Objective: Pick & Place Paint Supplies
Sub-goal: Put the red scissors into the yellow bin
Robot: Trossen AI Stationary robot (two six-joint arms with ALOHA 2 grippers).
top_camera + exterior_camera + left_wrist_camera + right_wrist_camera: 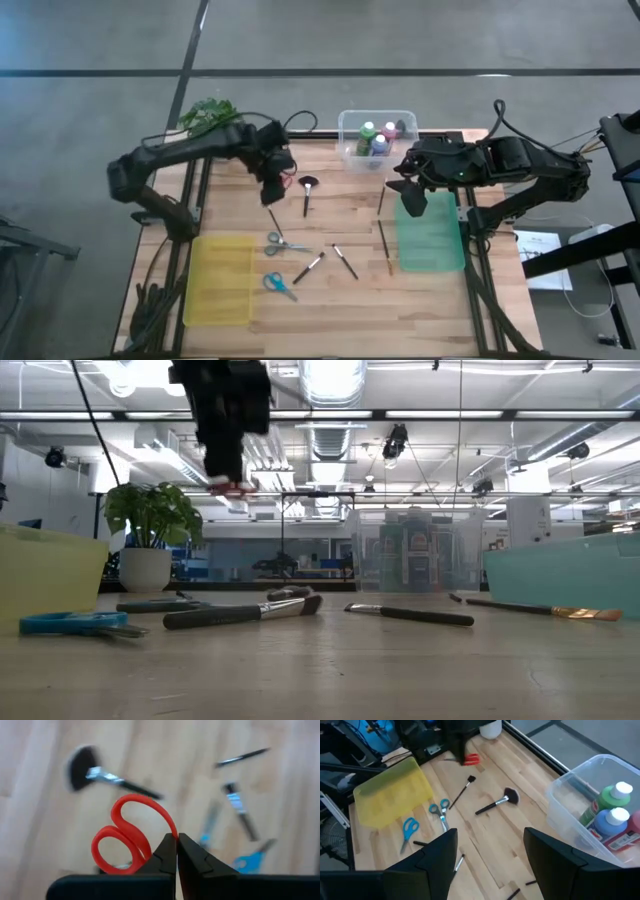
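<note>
Red-handled scissors (pixel 131 840) were pinched by one loop in the left gripper's (pixel 177 851) fingers, so slipping onto the bench (pixel 350 215) was risked; the right gripper's (pixel 490 852) were apart.

Wooden counter (pixel 330 290) bearing a yellow tray (pixel 220 280), a green tray (pixel 432 235), a clear bin (pixel 352 150), a potted plant (pixel 207 115), scattered brushes (pixel 307 192), and grey (pixel 283 241) and blue scissors (pixel 278 285).

Two dark jointed arms (black cables trailing), matte claws.
</note>
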